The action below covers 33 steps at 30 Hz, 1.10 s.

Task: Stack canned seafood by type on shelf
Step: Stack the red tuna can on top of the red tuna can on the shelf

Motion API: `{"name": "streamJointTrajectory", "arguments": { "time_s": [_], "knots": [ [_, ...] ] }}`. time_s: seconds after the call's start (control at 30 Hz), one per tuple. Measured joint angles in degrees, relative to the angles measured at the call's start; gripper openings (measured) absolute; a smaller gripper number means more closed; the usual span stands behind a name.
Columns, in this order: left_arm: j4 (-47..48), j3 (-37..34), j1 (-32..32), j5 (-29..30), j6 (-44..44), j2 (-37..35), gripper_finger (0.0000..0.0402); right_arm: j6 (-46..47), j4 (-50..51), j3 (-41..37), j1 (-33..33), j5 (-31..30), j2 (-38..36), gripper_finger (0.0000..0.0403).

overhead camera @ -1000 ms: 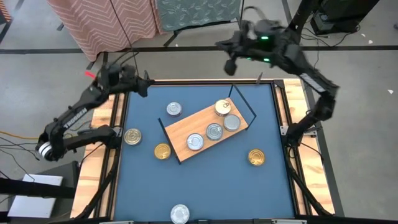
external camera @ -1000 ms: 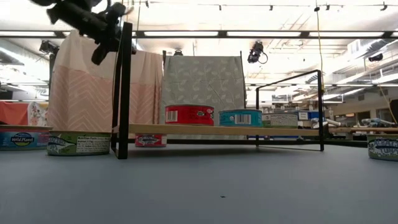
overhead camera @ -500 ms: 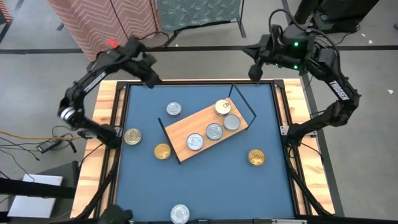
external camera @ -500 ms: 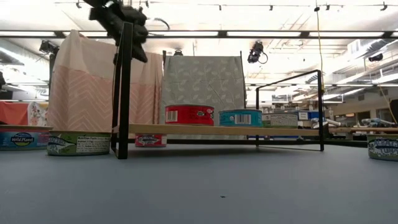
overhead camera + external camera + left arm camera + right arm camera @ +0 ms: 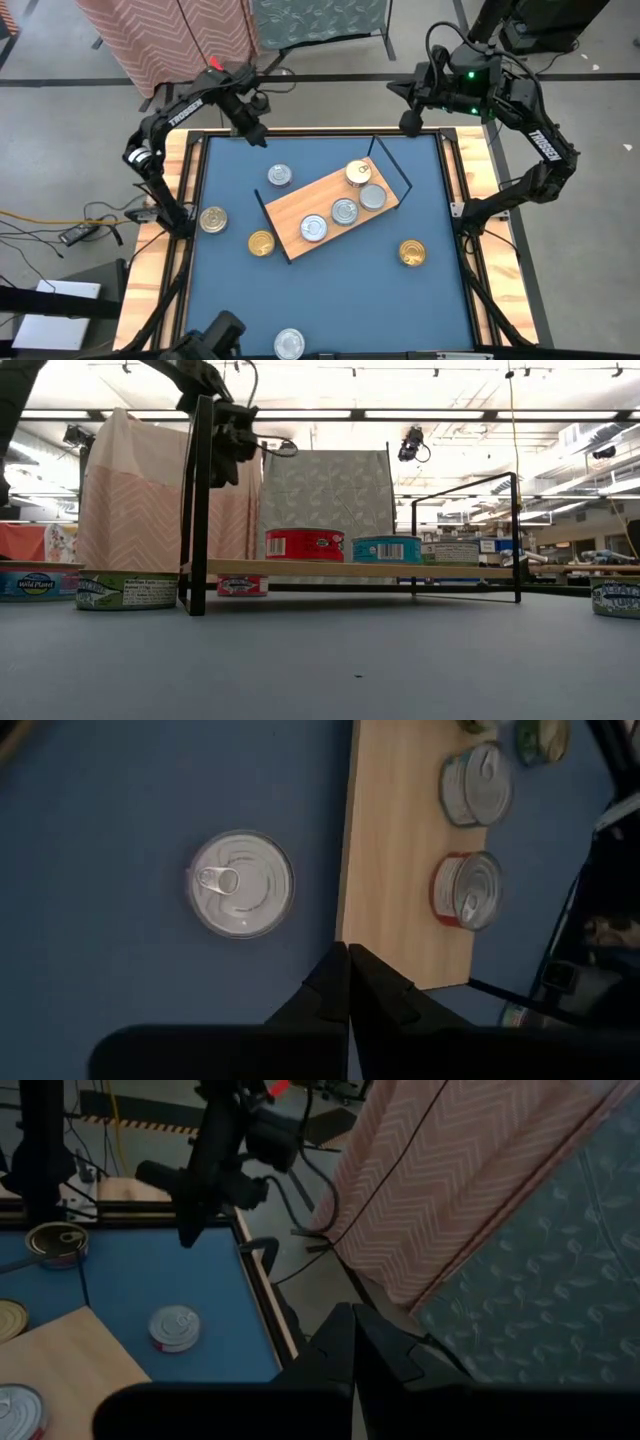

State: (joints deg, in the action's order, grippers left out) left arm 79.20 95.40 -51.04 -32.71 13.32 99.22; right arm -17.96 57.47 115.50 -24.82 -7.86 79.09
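Two dark arms are raised over the far edge of the blue bench (image 5: 330, 300), well apart from every tin. The left hand (image 5: 256, 137) is held above the far left corner, its fingers pressed together on nothing; the right hand (image 5: 408, 122) hovers near the far right corner, likewise pressed together and empty.

The shelf (image 5: 300, 207) lies slantwise in the middle of the bench. Four tins are seen on its board: a gold-lidded tin (image 5: 358, 172) at the far end and three silver-lidded tins (image 5: 344, 211) in a row beside it, none stacked.

Five tins are left on the bench: a silver tin (image 5: 280, 176) just beyond the shelf, a gold tin (image 5: 213, 219) at the left rim, a second gold tin (image 5: 261, 243) beside the shelf's near end, a third gold tin (image 5: 411, 253) to the right, and a silver tin (image 5: 289, 343) at the near edge.

The task is judged to be under half done; sorting and stacking by type remain.
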Motion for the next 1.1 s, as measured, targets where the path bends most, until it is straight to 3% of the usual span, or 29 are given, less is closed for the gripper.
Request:
{"name": "streamJointTrajectory", "arguments": {
  "time_s": [0.47, 0.97, 1.1],
  "knots": [
    [-1.65, -0.07, 2.69, -0.12, -0.22, 9.44, 0.0005, -1.11, -0.07, 0.00, 0.00, 0.02, 0.00, 0.0012],
    [-14.68, -0.70, 6.57, 6.55, 0.03, 10.38, 0.0005, -1.22, -0.09, 0.00, 0.00, 0.04, 0.00, 0.0012],
    [-16.60, -4.98, 6.31, 4.36, -1.74, 10.36, 0.0005, -1.23, -0.07, 0.00, 0.08, 0.66, 0.00, 0.0012]
  ]
}}
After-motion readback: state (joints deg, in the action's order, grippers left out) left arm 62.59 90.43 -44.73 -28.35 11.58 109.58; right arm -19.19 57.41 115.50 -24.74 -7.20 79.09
